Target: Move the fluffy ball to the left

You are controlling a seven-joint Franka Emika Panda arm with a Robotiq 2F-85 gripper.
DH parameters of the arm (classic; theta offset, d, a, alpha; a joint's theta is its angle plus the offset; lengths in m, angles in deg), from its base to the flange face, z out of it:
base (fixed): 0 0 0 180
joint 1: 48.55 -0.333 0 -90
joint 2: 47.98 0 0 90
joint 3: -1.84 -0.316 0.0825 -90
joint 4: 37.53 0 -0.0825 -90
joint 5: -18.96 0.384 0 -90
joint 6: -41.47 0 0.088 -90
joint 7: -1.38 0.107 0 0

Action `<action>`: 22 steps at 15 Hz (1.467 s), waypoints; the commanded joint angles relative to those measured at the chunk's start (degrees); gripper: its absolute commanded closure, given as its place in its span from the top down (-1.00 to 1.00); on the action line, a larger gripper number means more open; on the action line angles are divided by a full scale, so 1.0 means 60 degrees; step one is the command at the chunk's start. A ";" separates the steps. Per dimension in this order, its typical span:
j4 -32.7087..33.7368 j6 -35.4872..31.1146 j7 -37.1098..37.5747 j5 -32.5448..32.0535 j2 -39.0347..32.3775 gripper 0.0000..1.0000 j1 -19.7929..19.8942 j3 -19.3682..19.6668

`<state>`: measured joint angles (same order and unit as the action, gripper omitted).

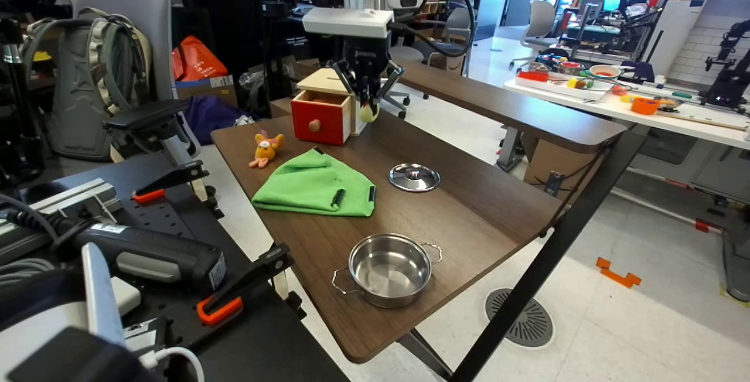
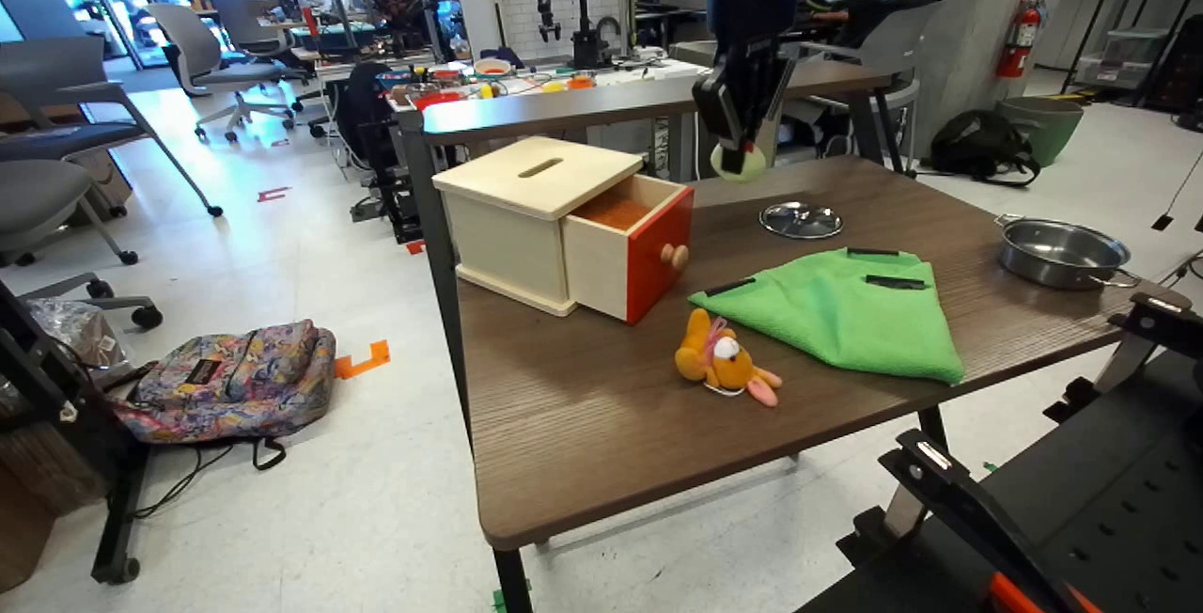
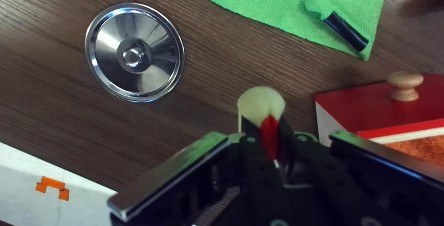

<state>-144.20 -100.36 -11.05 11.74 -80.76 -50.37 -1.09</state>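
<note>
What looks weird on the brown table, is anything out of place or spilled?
Two small things: the red-fronted drawer of the wooden box is sticking out, not pushed in, and the shiny lid lies on the table, away from the uncovered steel pot it probably fits. I can't see anything spilled or broken.

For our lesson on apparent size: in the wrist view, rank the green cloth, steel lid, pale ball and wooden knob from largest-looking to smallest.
Green cloth, even cut off by the frame
Steel lid
Pale ball
Wooden knob
The ball, held up, seems nearer the camera than the knob, so their true sizes are unsure.
</note>
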 commanded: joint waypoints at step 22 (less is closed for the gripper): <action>0.0492 -0.0655 0.0089 0.0140 -0.0909 1.00 0.0269 -0.0029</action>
<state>-133.15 -101.01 -9.86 11.70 -93.00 -50.14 0.07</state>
